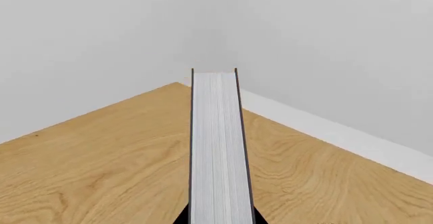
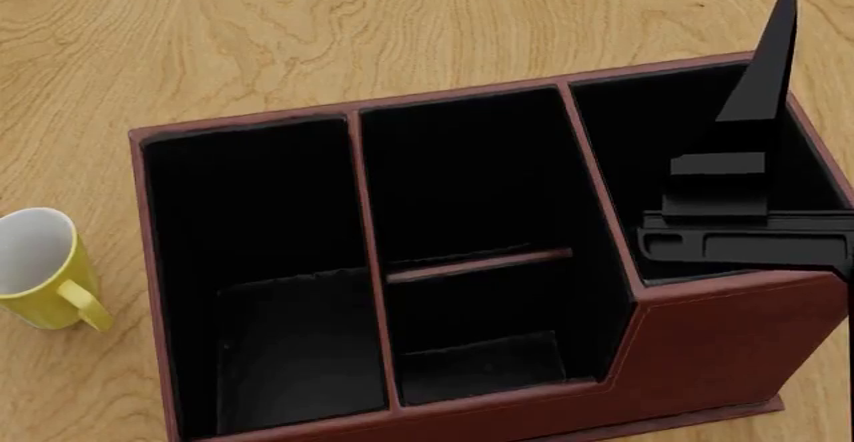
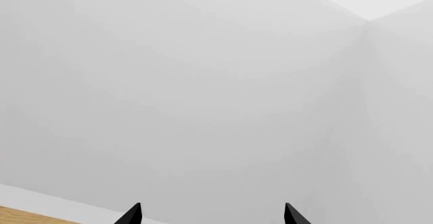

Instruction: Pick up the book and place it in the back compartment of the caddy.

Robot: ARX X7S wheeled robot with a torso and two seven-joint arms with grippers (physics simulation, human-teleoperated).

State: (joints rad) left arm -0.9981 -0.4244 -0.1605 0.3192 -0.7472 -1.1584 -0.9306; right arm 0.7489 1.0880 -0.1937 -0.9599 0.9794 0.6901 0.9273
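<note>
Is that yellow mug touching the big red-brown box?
Apart. The head view shows a strip of bare tabletop between the mug and the caddy, along its left wall.

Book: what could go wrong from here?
The book appears to sit over the caddy's side column, not the middle one; released now, it would likely land in the side cell. The left end effector grips only one end, so it could tilt and catch the thin divider bar.

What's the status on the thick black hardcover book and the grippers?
Left gripper shut on thick black hardcover book. Right gripper open, empty. Book not yet in dark red-brown leather-like caddy; back compartment holds nothing.
</note>
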